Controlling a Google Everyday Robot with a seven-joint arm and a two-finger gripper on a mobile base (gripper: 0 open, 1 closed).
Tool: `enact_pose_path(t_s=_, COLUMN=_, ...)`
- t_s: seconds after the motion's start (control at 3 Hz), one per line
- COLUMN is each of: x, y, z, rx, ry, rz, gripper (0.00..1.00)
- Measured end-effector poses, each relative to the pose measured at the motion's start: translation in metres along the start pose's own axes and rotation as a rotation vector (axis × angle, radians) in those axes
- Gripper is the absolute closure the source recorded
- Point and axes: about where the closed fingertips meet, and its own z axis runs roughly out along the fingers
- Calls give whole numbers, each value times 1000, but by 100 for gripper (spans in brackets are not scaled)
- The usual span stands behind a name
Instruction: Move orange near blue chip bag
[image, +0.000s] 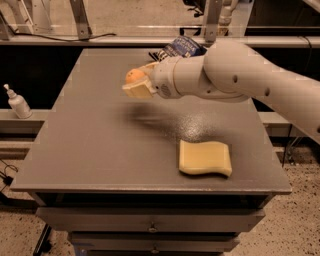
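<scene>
Orange (133, 76): small, round, smooth.
Position: between the jaws of the gripper (136, 84), above the table (90, 145).
Jaws: clamped on the orange.

- A dark grey table (95, 150) fills the middle of the scene, with a soft sheen of light on its top.
- Shallow grey drawers (150, 221) sit under the tabletop.
- A white pump bottle (18, 102) stands on a low ledge to the left.
- Speckled floor (302, 220) shows at the lower right.
- Metal frame legs (80, 19) stand behind the table.
- The gripper (136, 84), clasping the orange (133, 76), hangs over the table's far half.
</scene>
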Motion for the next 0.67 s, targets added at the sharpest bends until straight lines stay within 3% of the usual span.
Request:
enact_pose_path(t_s=0.33, x=2, y=-26, z=-62, rx=134, ry=56, rz=-29, gripper=100)
enact_pose_path(t_s=0.67, x=2, y=-25, z=-62, rx=134, ry=56, rz=-29, gripper=100)
